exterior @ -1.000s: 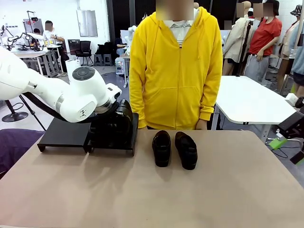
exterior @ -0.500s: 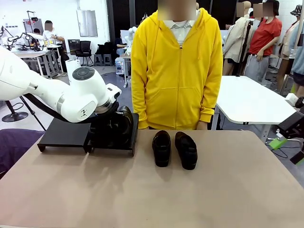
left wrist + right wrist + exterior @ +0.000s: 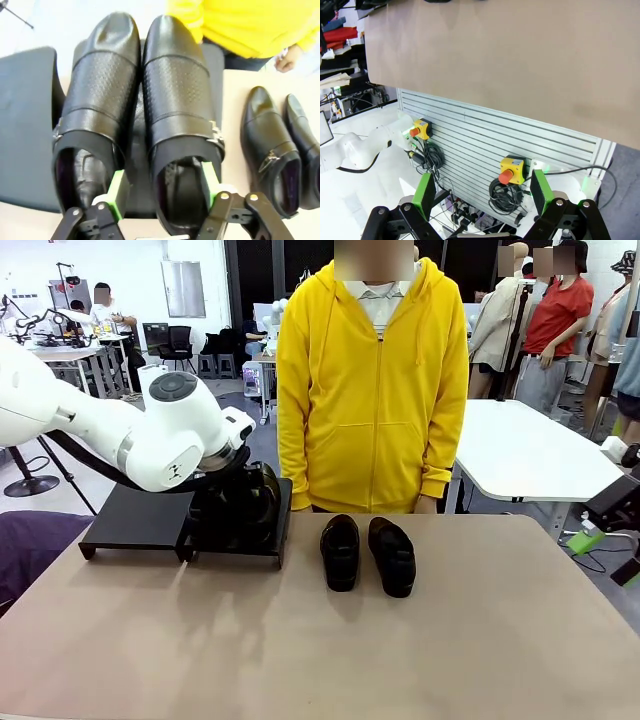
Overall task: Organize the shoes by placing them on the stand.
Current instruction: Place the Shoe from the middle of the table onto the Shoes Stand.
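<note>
Left fingers (image 3: 117,192) standing apart, straddling heel of shoe (image 3: 180,100) on stand (image 3: 25,125), upper left of front frame. Right fingers (image 3: 424,200) gaping, empty. Two shoes (image 3: 340,552) waiting at counter (image 3: 320,660) centre. Leather looking glossy, slippery, stiff; heel collar likely offering best hold.

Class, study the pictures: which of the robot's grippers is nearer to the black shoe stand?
Left. The left gripper hangs just above the stand, its fingers open over the heel of a shoe resting there. The right gripper is out beyond the table edge, far away.
</note>
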You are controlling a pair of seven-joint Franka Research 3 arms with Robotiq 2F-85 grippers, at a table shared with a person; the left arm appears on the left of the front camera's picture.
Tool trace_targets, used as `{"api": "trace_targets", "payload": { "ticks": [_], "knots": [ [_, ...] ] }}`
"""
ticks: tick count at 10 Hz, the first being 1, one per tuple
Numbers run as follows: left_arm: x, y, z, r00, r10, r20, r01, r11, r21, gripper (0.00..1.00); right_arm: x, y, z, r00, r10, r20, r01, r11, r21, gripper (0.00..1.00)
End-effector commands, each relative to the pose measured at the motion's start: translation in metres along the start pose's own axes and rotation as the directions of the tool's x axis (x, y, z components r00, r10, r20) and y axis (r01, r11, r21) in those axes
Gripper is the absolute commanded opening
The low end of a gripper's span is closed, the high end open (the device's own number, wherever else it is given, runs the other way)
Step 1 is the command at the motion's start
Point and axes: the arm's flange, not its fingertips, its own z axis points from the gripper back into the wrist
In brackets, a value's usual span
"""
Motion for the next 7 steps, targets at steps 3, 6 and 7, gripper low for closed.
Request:
{"api": "trace_targets", "payload": {
  "ticks": [3,6,7],
  "knots": [
    [-0.019,0.002,0.107,0.986,-0.163,0.038,0.167,0.974,-0.154,1.00,0.000,0.001,0.005,1.000,-0.001,-0.003,0.001,1.000,-0.002,1.00],
    [-0.062,0.045,0.220,0.874,-0.481,-0.070,0.419,0.819,-0.392,1.00,0.000,0.001,0.005,1.000,-0.001,-0.003,0.001,1.000,-0.002,1.00],
    [-0.083,0.063,0.247,0.854,-0.506,-0.119,0.397,0.783,-0.479,1.00,0.000,0.001,0.005,1.000,-0.001,-0.003,0.001,1.000,-0.002,1.00]
  ]
}}
